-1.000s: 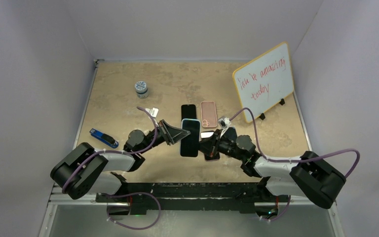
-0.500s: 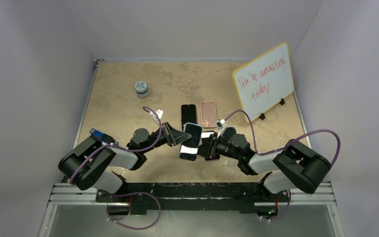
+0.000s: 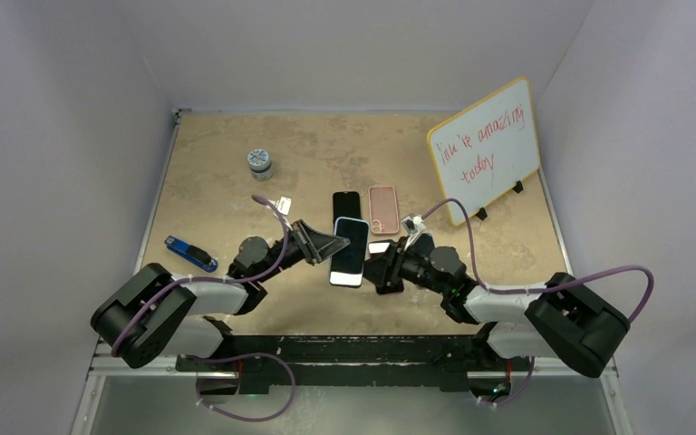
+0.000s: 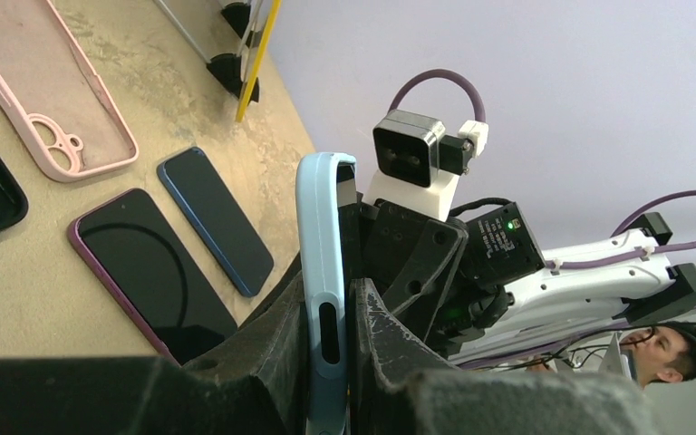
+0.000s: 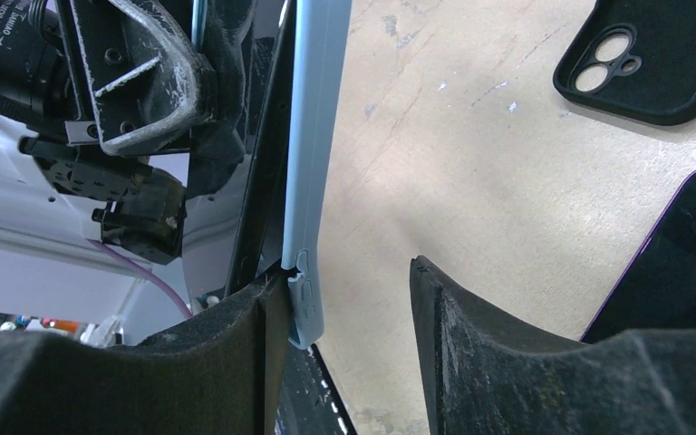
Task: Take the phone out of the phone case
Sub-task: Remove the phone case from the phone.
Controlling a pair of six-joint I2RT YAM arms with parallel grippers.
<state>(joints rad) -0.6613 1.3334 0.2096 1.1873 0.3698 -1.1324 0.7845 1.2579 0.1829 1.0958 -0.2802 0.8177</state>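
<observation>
Blue phone case [image 4: 319, 236] clenched in left fingers [image 4: 381, 353], held aloft; right fingers [image 5: 507, 353] spread, one touching its edge; best: pry a corner lip off the phone [image 3: 350, 254], left grip firm.

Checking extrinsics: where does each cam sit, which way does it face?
Top external: above and behind the robot, looking down at table; left gripper and right gripper meet at the cased phone.
Left wrist: looks past own fingers clamping the phone, toward right arm.
Right wrist: looks past own open fingers toward left arm.
Shared: cased phone, all three; purple phone, both wrists.
</observation>
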